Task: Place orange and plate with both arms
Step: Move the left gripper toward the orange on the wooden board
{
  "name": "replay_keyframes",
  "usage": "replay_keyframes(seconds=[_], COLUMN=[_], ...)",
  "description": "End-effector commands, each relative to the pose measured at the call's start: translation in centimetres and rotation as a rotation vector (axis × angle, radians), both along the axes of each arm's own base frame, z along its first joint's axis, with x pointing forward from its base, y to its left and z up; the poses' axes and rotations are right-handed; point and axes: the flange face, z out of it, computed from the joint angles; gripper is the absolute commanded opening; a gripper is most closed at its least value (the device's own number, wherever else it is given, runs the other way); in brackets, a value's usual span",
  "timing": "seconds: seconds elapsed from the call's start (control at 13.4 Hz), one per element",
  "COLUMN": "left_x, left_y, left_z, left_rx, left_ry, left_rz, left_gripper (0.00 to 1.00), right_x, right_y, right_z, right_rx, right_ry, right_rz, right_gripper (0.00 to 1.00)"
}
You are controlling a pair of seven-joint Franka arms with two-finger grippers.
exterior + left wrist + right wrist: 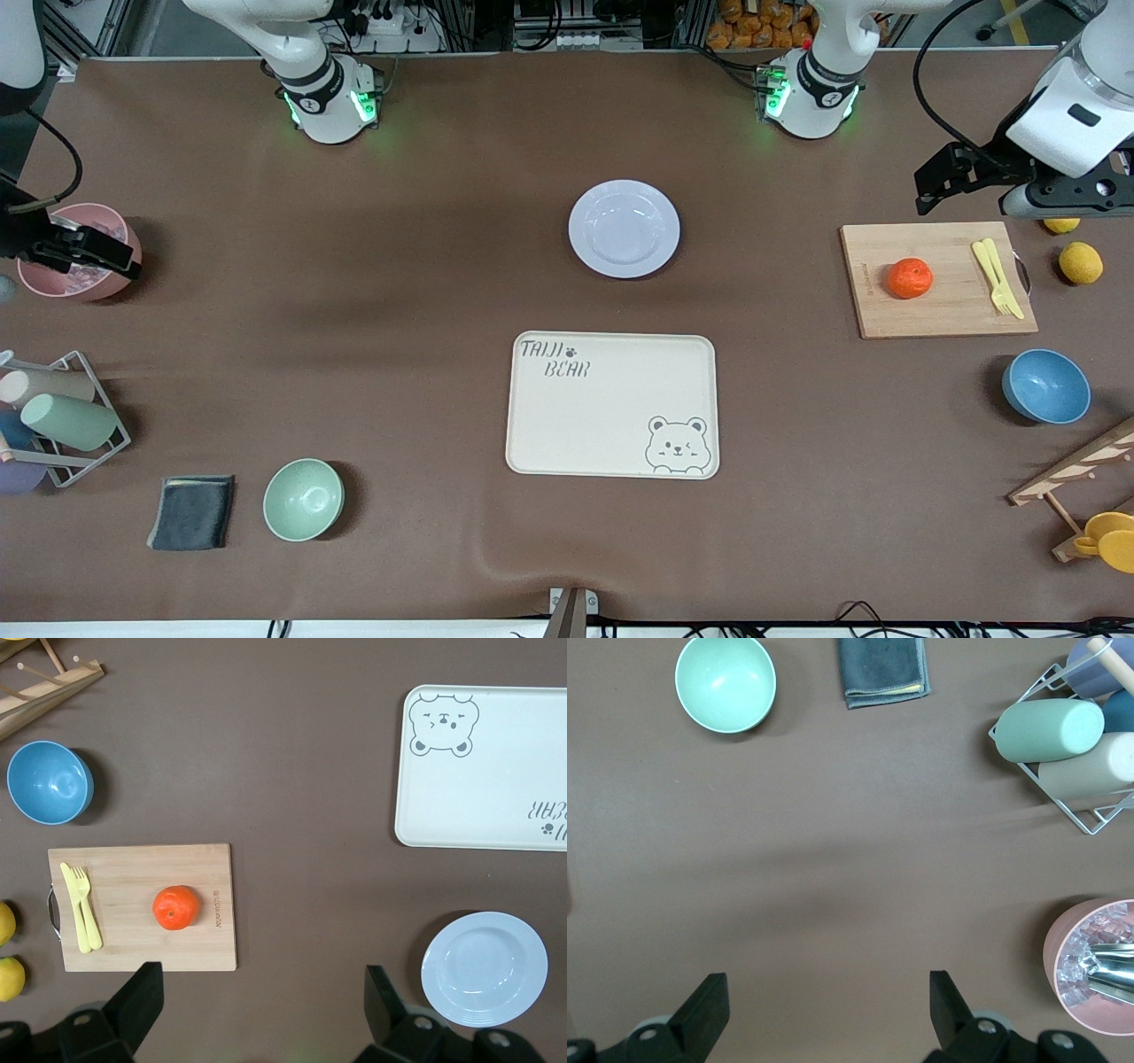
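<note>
a: where is the orange point(910, 278) now?

b: it lies on the wooden cutting board point(939, 306), beside the yellow fork point(998, 277), at the left arm's end of the bench point(425, 266). my left tool point(939, 180) hangs in the air over the bench just beside the board's edge, fingers wide, holding nothing.

a: and the plate point(624, 228)?

b: in the middle of the bench, farther from the front camera than the bear tray point(611, 405). my right tool point(89, 252) is over the pink bowl point(75, 276), well apart from the plate, also wide and empty.
</note>
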Motion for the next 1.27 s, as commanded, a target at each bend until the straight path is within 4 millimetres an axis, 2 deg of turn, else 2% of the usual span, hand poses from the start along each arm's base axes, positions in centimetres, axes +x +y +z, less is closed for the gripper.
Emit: replay_keyframes(seconds=[0.0,0.3,0.45,0.75,0.82,0.9,1.05,1.19], left_x=[-0.2,0.1,1.0,3.8,4.4,4.7,4.4,3.3], left_y=[0.2,0.3,0.9,2.4,3.2,4.5,6.9,7.4], left_z=[0.2,0.3,-1.1,-7.2,-8.5,-10.7,-14.5,-17.9], left_rx=[0.003,0.002,0.009,0.052,0.053,0.054,0.092,0.11], left_ry=[0.005,0.002,0.027,0.138,0.163,0.205,0.274,0.313], left_rz=[-0.016,-0.016,-0.003,0.057,0.071,0.094,0.118,0.114], left_gripper=[1.0,1.0,1.0,1.0,1.0,1.0,1.0,1.0], right_x=[-0.2,-0.1,-0.1,-0.3,-0.3,-0.3,-0.2,-0.2], right_y=[-0.2,-0.2,-0.3,-0.5,-0.5,-0.5,-0.4,-0.4], right_z=[0.6,0.5,0.3,0.2,0.2,0.2,0.1,-0.1], right_rx=[0.017,0.019,0.018,0.021,0.021,0.021,0.023,0.023], right_ry=[0.0,0.003,0.011,0.02,0.018,0.02,0.022,0.03], right_rz=[-0.016,-0.01,-0.009,-0.012,-0.012,-0.012,-0.013,-0.011], right_gripper=[1.0,1.0,1.0,1.0,1.0,1.0,1.0,1.0])
